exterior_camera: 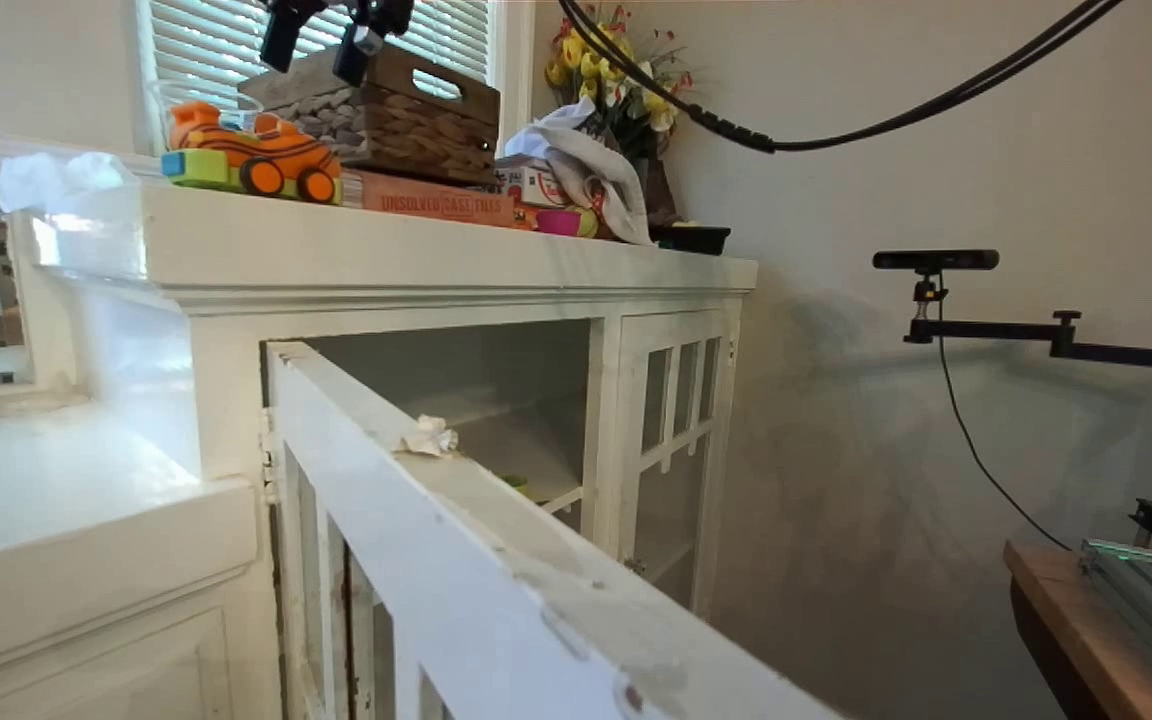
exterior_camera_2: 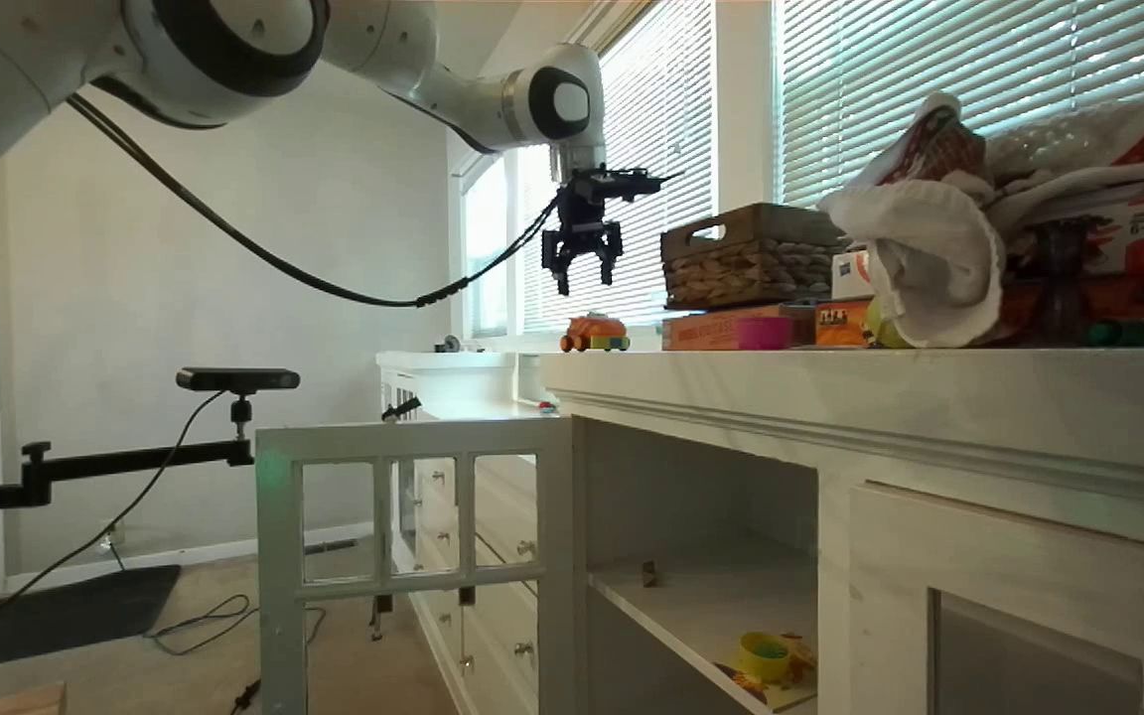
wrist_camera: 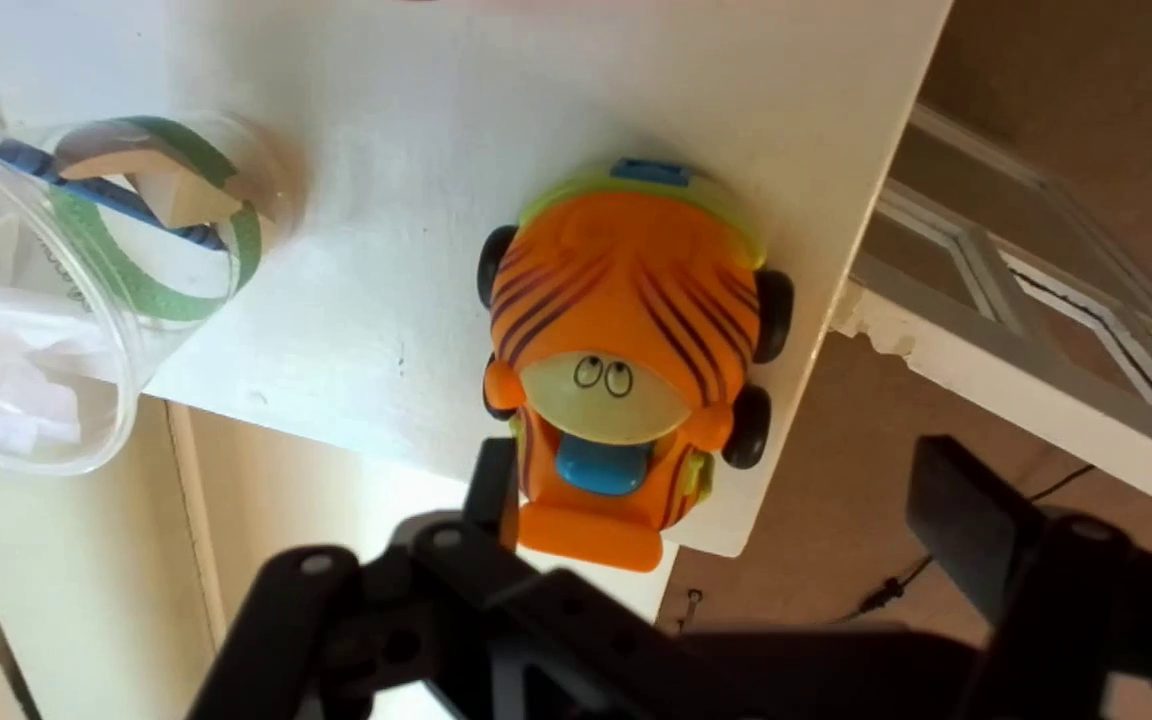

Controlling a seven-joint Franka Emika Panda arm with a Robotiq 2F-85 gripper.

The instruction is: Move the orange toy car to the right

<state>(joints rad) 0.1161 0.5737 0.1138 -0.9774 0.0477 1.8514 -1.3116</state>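
Orange toy car [wrist_camera: 626,300] stands below the fingers [wrist_camera: 966,520], which are spread wide apart and neither hold nor touch anything; in an exterior view a clear gap shows between their tips and the top of the car. Both fingers point downward. In the wrist view the car lies closer to one finger than to the other, its striped top and painted eyes in plain sight. Above the fingers, the white arm [exterior_camera_2: 383,45] reaches in from the upper left of an exterior view, stretches outward and ends in a section that hangs straight down, with a black cable [exterior_camera_2: 443,292] sagging in a long curve beside it. The car rests upright on its dark wheels on the white cabinet top [wrist_camera: 366,300], close to the front edge and near the end corner. A clear plastic cup [wrist_camera: 126,390] is near it, on the side away from that edge. Farther along, a wicker basket [exterior_camera_2: 751,273] sits just above a flat red-orange box [exterior_camera_2: 706,332], with white fabric [exterior_camera_2: 932,266] beyond them. Below the car's level, a cabinet door [exterior_camera_2: 413,584] stands swung open.
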